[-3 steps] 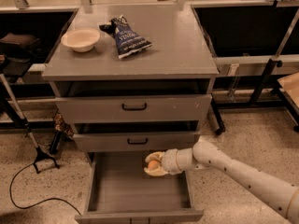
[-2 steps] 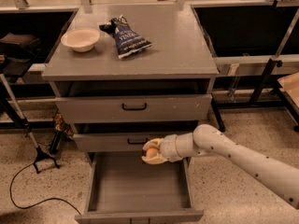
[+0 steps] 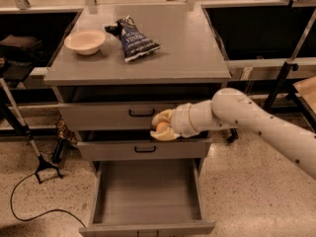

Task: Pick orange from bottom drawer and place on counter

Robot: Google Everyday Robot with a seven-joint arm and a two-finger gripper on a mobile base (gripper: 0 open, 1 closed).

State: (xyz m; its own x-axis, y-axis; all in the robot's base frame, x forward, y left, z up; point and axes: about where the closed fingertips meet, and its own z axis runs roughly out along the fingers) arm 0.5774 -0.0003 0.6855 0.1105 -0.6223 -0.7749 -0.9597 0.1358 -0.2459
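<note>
Item inspected: the orange. I find it clear of the bottom drawer and held in the air below the counter, well under its front edge and a little right of that edge's middle.

The gripper is at the same spot. Its two fingers are closed round the fruit from above and below, parted only as far as the orange forces them, with nothing else in the grasp.

Handling, in my judgement: the fruit is light, firm under the skin with slight give, and smooth enough to roll or squirt out if pinched off-centre. The best hold is across its widest girth, which the present grip appears to be. It needs moderate pressure only, since the peel would bruise before it breaks.

Orientation: the fruit is round, so I can name no long axis and no facing (stem end not made out). It will roll freely once released on a flat top.

The arm reaches in from the right, below counter level.

On the counter, a beige bowl sits at the left rear and a dark crisp bag lies just right of it. The right half of the top is bare, and I judge it the sound place to set down
</note>
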